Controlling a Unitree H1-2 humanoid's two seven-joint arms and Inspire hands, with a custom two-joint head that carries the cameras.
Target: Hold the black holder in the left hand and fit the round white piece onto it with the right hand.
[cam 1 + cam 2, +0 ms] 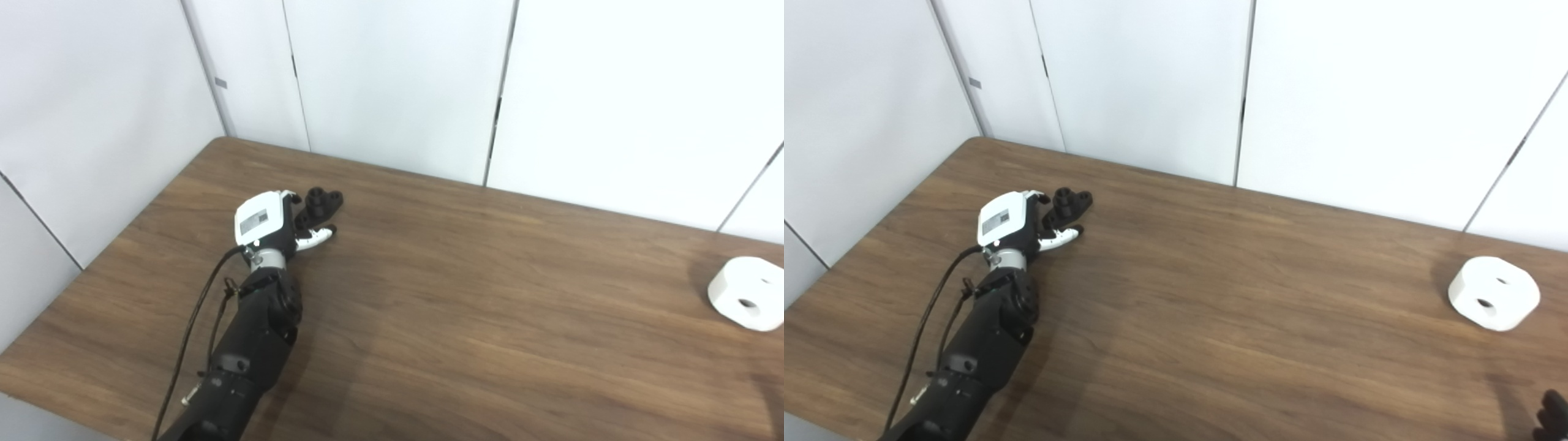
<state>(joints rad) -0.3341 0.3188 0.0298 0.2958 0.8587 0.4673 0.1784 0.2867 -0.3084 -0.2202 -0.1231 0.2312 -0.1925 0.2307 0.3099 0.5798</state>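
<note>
The black holder lies on the brown table left of centre. My left hand is right at it, with the fingers behind its near end and the black-tipped white thumb in front. The hand is spread, and I see no closed grip on the holder. The round white piece, with two holes in its top, lies on the table at the far right. Only dark fingertips of my right hand show, at the bottom right corner of the right eye view, well short of the white piece.
White wall panels stand close behind the table's far edge and along its left side. A black cable runs along the left forearm. Bare wood lies between the holder and the white piece.
</note>
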